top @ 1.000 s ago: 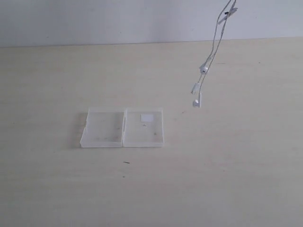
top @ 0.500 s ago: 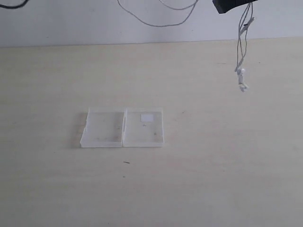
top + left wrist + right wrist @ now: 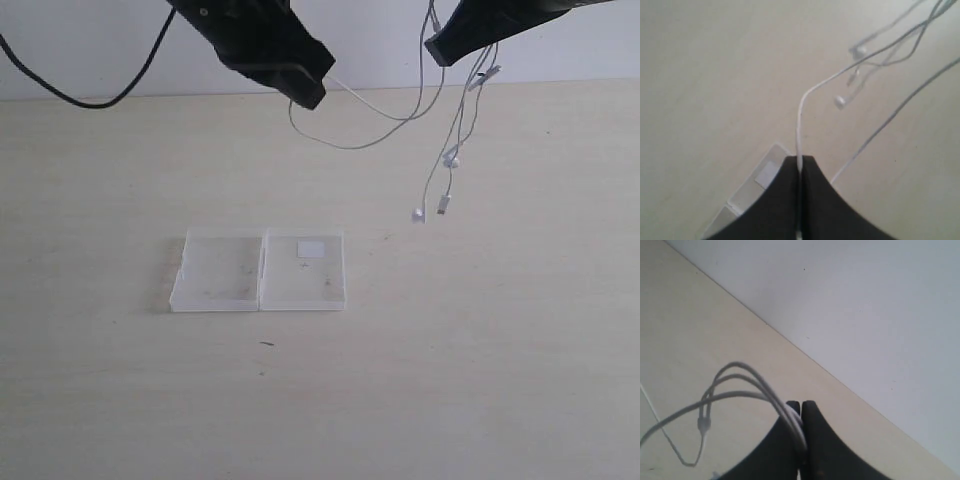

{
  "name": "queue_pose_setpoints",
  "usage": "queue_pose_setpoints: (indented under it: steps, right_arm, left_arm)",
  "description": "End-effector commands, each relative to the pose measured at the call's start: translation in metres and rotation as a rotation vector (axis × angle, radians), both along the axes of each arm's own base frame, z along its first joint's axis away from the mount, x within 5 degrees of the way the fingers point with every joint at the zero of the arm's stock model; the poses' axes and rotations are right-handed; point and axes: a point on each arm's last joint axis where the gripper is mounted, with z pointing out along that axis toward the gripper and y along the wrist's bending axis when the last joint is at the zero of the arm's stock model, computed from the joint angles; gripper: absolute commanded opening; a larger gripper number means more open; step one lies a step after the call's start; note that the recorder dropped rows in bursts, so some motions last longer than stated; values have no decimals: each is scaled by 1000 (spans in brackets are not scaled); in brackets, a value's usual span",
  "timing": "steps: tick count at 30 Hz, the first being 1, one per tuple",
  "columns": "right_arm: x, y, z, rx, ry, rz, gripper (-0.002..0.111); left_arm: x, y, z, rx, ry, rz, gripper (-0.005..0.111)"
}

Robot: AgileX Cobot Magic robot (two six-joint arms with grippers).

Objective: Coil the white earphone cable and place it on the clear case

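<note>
The white earphone cable (image 3: 375,128) hangs in the air between both grippers, sagging in a loop, with its earbuds (image 3: 418,214) dangling just above the table at the right. My left gripper (image 3: 310,97) is shut on one strand (image 3: 801,115). Up at the top right, my right gripper (image 3: 434,52) is shut on a bunch of strands (image 3: 785,410). The clear case (image 3: 258,269) lies open and flat on the table below the left gripper, its white label (image 3: 311,248) on the right half. A corner of the clear case (image 3: 760,177) also shows in the left wrist view.
The table (image 3: 480,360) is pale wood with a white wall (image 3: 100,40) along its far edge. A thick black robot cable (image 3: 70,95) droops at the upper left.
Both arms have come down into view from the top. The cable now stretches between the two grippers, and the earbuds have swung back left and lower.
</note>
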Motion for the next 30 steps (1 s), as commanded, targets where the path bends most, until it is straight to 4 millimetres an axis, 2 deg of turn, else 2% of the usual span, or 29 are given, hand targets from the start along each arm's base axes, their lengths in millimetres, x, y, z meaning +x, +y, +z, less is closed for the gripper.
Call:
queue_pose_setpoints:
  steps: [1, 8, 12, 16, 21, 30]
  right_arm:
    - [0, 0, 0, -5, -10, 9, 0]
    - [0, 1, 0, -2, -13, 13, 0]
    - [1, 1, 0, 0, -15, 16, 0]
    - [1, 1, 1, 6, -16, 20, 0]
    - [1, 2, 1, 30, -14, 12, 0]
    - [-1, 10, 2, 90, -16, 81, 0]
  left_arm:
    - [0, -1, -21, 19, 53, -32, 6]
    - [0, -6, -26, -24, 81, -49, 47]
    - [1, -6, -26, -27, 59, -43, 60]
    - [3, -12, -23, -100, 1, -86, 59]
    - [0, -19, -21, -367, -79, -214, 59]
    - [-1, 12, -54, -465, -156, -268, 59]
